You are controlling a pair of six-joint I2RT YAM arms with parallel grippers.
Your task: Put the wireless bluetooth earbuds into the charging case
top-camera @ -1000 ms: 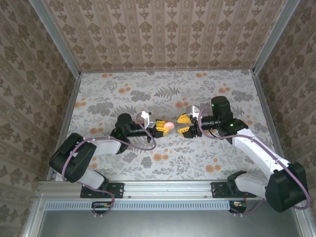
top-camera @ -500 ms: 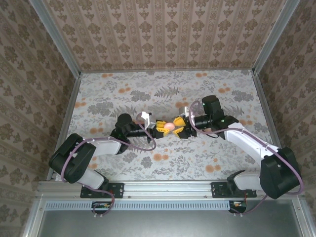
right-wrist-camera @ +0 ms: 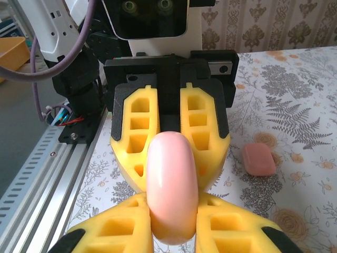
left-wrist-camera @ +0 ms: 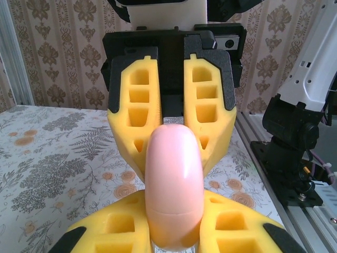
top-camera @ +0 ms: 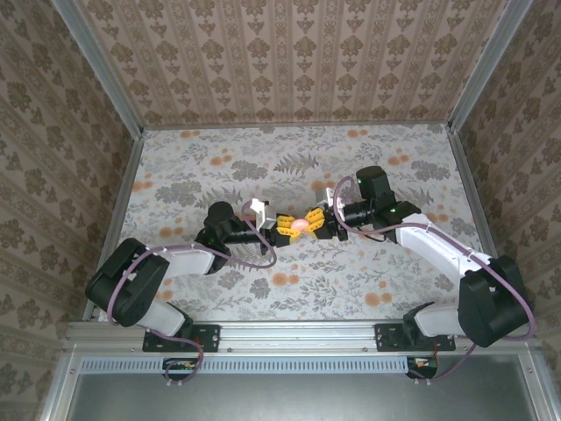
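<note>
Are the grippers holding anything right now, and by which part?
Both hold the pale pink rounded piece. The left gripper pinches one end and the right gripper pinches the opposite end, head-on.

Charging case (top-camera: 301, 224): pale pink, glossy and smooth, oval with rounded ends. A thin seam crosses it near one end (left-wrist-camera: 174, 208). The two halves sit flush, lid closed.

Position: raised off the table (top-camera: 219, 167), near the middle of the work area, long axis running from one gripper to the other. The left gripper (top-camera: 292, 227) clamps one end. The right gripper (top-camera: 310, 224) bears on both sides of the other end with its yellow fingers (right-wrist-camera: 121, 232).
</note>
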